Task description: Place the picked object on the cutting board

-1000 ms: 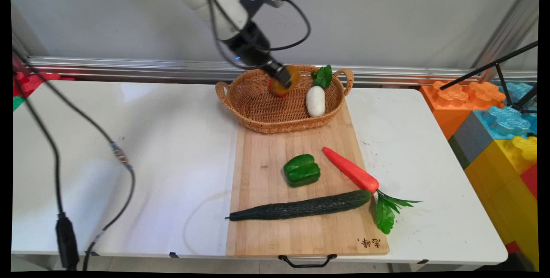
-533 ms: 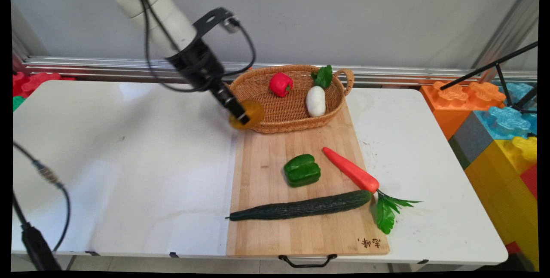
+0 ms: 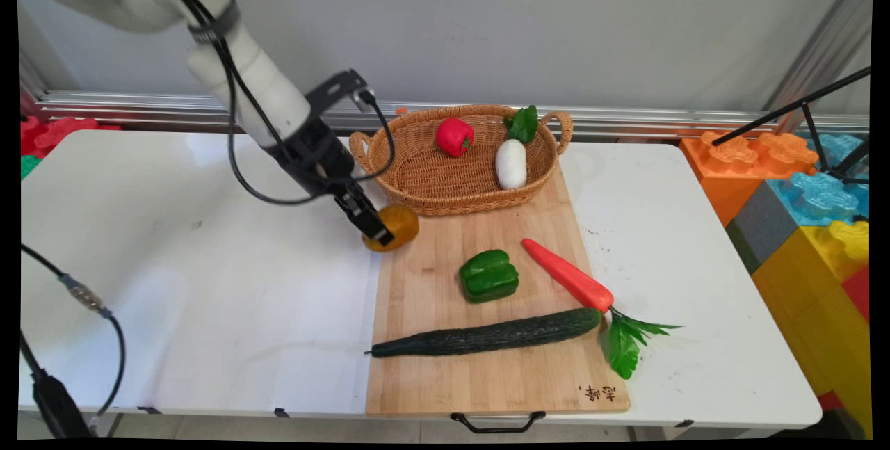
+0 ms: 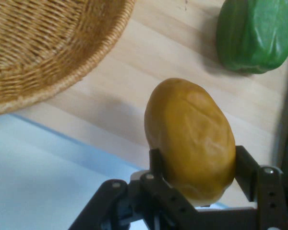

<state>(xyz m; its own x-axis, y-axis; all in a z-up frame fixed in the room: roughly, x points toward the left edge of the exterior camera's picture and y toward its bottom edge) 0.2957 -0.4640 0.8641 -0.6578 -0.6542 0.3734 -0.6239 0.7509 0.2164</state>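
My gripper (image 3: 379, 231) (image 4: 197, 165) is shut on a yellow-brown potato (image 3: 398, 226) (image 4: 192, 136), holding it low over the left edge of the wooden cutting board (image 3: 487, 373) (image 4: 149, 81), just in front of the wicker basket (image 3: 417, 179) (image 4: 43, 52). The basket holds a red pepper (image 3: 454, 135) and a white radish with green leaves (image 3: 511, 161). On the board lie a green pepper (image 3: 488, 275) (image 4: 257, 33), a carrot (image 3: 567, 275) and a long cucumber (image 3: 487, 334).
Black cables (image 3: 76, 297) hang at the left over the white table (image 3: 208, 297). Coloured foam blocks (image 3: 799, 206) stand off the table's right end, with a black tripod leg (image 3: 799, 106) above them. A metal rail (image 3: 174, 109) runs along the wall.
The gripper carried the potato out of the basket, leftward and then down toward the camera, to the board's left edge. The red pepper it had hidden now shows in the basket.
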